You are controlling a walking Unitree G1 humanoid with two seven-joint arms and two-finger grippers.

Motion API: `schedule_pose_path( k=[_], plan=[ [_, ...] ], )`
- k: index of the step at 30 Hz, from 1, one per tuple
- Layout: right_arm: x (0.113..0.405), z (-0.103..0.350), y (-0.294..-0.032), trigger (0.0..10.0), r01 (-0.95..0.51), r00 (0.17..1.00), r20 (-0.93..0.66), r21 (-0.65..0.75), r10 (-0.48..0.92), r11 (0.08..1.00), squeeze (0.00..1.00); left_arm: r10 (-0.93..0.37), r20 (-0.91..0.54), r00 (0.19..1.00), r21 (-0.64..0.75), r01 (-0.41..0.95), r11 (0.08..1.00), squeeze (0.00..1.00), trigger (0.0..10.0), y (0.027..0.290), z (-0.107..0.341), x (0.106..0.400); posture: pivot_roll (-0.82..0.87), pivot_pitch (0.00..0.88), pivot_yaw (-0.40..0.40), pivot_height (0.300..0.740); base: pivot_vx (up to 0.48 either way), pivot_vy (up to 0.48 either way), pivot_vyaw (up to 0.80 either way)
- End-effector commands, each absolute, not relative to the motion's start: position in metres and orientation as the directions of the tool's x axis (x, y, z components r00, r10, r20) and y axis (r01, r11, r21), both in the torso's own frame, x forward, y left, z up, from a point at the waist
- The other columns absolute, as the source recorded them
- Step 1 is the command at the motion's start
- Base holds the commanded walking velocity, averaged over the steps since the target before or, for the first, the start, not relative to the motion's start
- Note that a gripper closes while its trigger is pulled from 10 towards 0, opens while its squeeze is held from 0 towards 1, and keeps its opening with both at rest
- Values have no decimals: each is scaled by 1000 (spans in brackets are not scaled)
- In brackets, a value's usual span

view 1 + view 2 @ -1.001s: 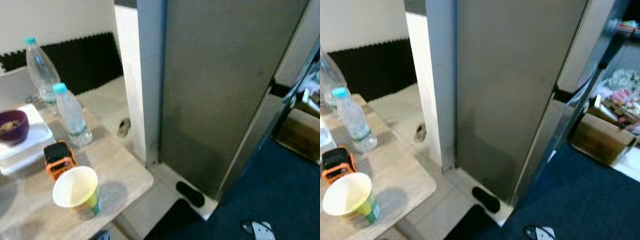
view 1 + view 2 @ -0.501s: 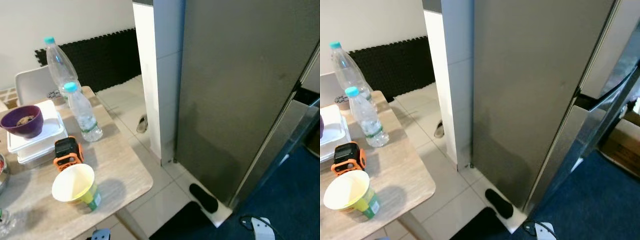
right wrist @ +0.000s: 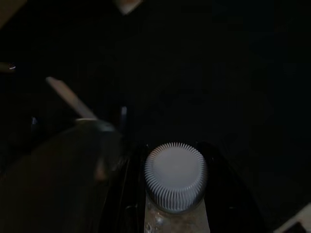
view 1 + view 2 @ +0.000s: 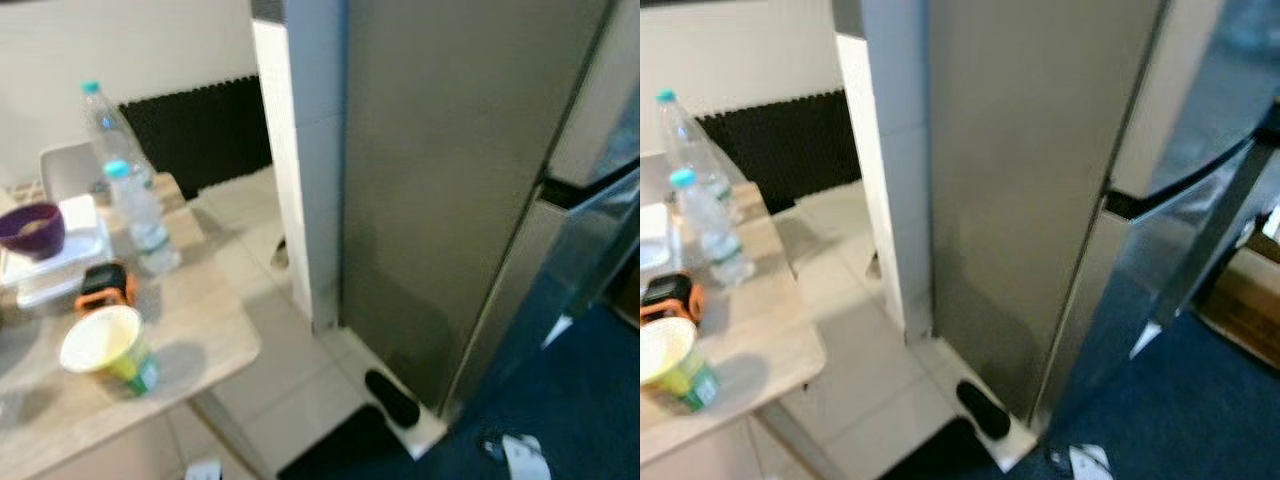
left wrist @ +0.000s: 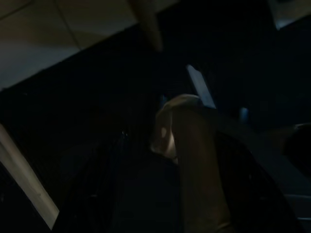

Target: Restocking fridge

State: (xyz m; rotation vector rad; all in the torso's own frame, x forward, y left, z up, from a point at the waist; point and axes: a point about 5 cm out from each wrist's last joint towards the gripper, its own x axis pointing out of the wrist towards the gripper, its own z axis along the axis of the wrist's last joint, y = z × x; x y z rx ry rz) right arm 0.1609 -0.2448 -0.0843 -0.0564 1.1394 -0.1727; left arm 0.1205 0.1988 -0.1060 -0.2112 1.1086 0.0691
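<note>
Camera swung right, so the fridge sits more central, door shut. Right gripper is clamped on a capped bottle; can't tell about the left gripper.

you're in a home kitchen: a tall steel fridge stands on pale floor tiles, beside a small wooden table with water bottles, a bowl and a cup.

A pale wooden table stands on light floor tiles beside dark blue carpet.
</note>
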Motion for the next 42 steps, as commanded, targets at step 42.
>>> schedule_pose_path(
  k=[42],
  plan=[
    [164, -85, -238, 10000, 74, 414, -899, -122, -142, 990, 0, -17, -891, 453, -107, -174, 979, 0, 10000, 202, -105, 121, 16, 0, 9, 740, 0, -321, 0]
  ],
)
